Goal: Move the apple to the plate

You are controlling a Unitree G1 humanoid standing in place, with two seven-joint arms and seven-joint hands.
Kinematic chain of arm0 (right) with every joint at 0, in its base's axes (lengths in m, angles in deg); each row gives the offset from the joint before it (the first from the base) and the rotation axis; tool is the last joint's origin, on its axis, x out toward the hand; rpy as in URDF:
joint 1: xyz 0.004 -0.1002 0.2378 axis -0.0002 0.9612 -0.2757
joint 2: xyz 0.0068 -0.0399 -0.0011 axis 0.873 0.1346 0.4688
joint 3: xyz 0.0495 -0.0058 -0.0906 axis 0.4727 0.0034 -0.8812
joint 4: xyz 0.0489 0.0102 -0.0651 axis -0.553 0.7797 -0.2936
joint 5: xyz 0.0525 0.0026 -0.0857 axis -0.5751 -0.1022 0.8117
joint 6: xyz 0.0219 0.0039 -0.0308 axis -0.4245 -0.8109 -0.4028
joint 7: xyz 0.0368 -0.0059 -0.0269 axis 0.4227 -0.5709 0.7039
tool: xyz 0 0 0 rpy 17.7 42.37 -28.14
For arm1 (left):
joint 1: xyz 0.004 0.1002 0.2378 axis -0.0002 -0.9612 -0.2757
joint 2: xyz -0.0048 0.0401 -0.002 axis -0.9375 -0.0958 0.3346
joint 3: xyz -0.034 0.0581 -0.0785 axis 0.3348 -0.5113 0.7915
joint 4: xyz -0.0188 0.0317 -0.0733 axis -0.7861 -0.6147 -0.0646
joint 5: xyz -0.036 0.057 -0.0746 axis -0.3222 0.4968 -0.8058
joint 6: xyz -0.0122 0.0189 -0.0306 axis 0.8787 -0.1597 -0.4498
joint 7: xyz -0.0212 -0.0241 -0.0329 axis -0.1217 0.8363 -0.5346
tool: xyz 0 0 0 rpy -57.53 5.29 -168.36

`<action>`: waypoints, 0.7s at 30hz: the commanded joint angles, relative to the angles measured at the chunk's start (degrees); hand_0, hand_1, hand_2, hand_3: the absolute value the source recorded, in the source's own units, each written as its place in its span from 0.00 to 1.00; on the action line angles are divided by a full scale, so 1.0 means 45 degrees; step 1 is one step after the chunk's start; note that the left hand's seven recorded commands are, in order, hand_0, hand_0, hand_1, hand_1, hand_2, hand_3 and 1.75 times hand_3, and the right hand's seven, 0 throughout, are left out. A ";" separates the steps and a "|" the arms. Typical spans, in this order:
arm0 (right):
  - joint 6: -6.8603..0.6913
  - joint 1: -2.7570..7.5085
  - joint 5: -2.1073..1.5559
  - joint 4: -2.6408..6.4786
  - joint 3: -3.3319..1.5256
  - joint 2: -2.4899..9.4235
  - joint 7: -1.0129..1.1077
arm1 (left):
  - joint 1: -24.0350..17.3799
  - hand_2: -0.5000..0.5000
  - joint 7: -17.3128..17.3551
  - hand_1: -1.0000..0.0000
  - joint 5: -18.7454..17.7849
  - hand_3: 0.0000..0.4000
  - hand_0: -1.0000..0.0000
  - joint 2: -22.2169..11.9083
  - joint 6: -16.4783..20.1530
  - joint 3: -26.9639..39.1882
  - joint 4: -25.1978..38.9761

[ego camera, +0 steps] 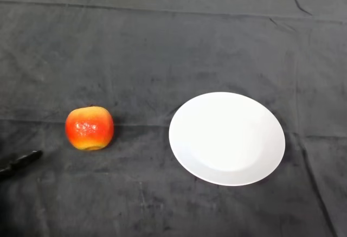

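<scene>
A red and yellow apple (89, 128) sits on the dark cloth at the left of the head view. A white round plate (226, 138) lies to its right, with nothing on it, about a hand's width from the apple. Only a black fingertip of my left hand (21, 162) shows at the left edge, low and to the left of the apple, not touching it. The rest of the hand is out of view.
The dark cloth (173, 47) covers the whole table, with a few creases at the back right.
</scene>
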 commanded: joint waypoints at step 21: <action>0.0061 0.0033 -0.0092 -0.0037 0.0109 -0.0282 -0.0012 | 0.0743 0.50 0.1144 1.00 0.2275 0.00 1.00 0.0594 -0.0876 -0.2462 -0.0109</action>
